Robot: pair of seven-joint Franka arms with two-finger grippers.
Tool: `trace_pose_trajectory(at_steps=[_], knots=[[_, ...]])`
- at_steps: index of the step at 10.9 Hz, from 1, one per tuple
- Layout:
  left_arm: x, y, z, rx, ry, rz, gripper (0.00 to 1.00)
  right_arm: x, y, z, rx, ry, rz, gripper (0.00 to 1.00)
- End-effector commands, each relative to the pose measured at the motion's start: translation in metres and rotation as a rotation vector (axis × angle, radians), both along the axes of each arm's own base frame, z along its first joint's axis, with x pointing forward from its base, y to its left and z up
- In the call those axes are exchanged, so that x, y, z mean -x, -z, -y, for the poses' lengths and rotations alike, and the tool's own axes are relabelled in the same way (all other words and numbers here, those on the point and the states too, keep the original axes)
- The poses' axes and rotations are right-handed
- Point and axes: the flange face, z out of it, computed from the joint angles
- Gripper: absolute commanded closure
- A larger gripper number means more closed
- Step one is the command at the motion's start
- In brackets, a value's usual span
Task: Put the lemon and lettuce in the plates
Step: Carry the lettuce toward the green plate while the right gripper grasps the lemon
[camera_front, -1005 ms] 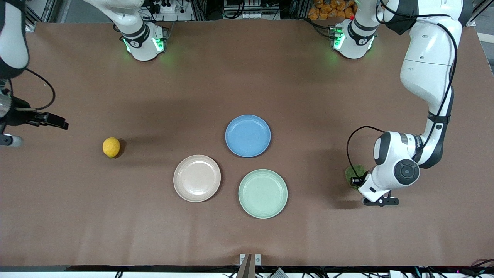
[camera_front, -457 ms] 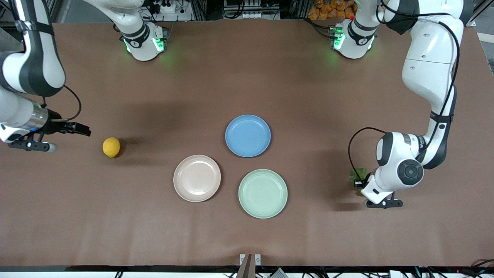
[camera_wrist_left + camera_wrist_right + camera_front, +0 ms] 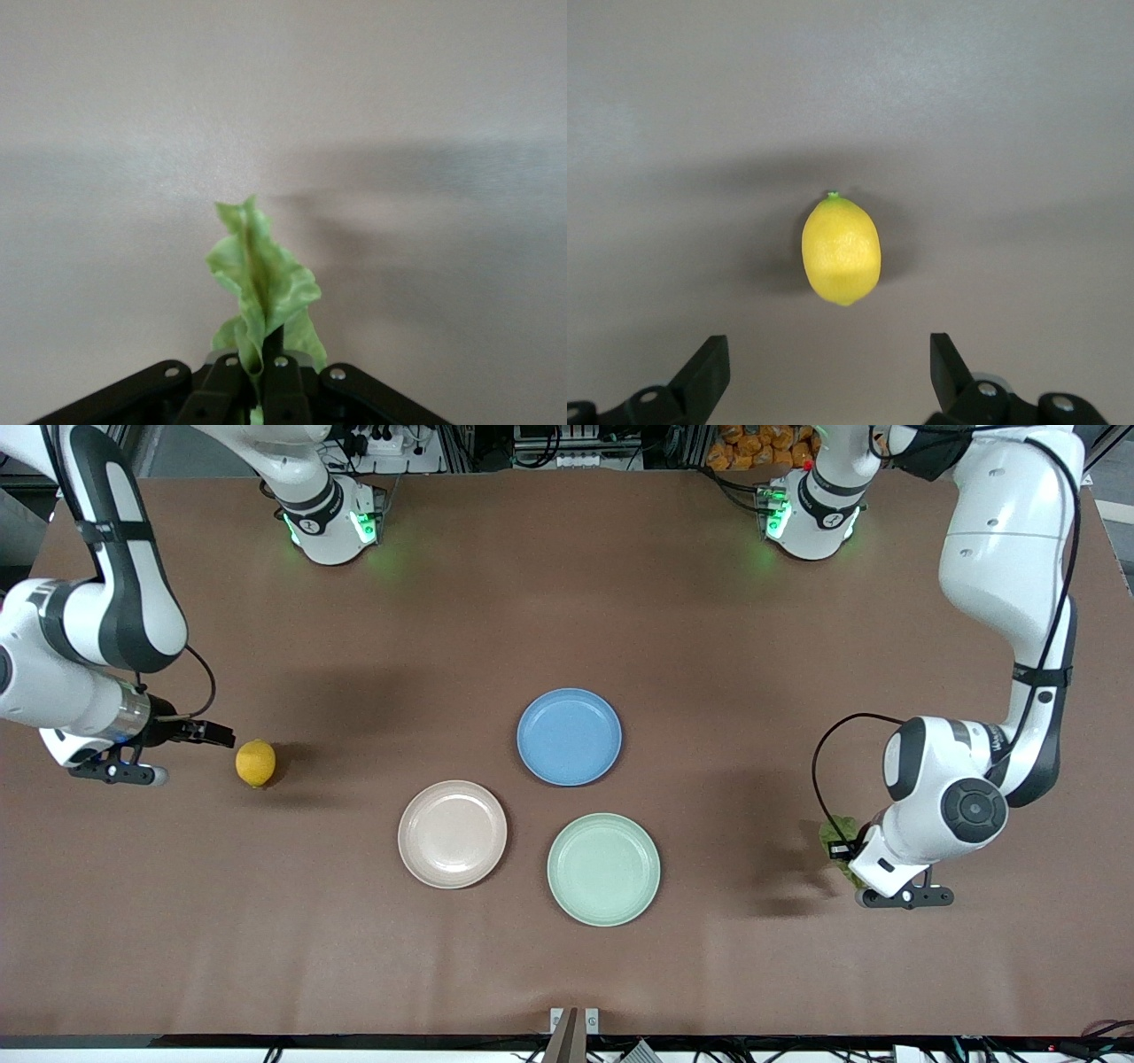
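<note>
Left wrist view shows our left hand (image 3: 259,390) newly clamped on the lettuce (image 3: 262,285), ready for a plate, while our right hand (image 3: 829,372), fingers apart, has neared the lemon (image 3: 841,251).

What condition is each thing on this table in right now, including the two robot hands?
lemon: lying loose on the table, not gripped.
lettuce: pinched in the left gripper.
left gripper: shut on the lettuce.
right gripper: open, beside the lemon.
pink plate: empty.
green plate: empty.
blue plate: empty.
</note>
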Motion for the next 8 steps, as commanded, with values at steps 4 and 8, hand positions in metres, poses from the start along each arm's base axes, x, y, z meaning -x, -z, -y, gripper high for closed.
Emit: trace_pose_trajectory(at_steps=[4, 8], knots=[[0.018, -0.081, 0.043, 0.009, 0.038, 0.016, 1.00, 0.004, 0.076, -0.002, -0.004, 0.005, 0.032, 0.00], [0.029, -0.109, 0.072, 0.093, 0.033, 0.008, 1.00, 0.015, 0.111, -0.003, 0.001, 0.008, 0.065, 0.00]])
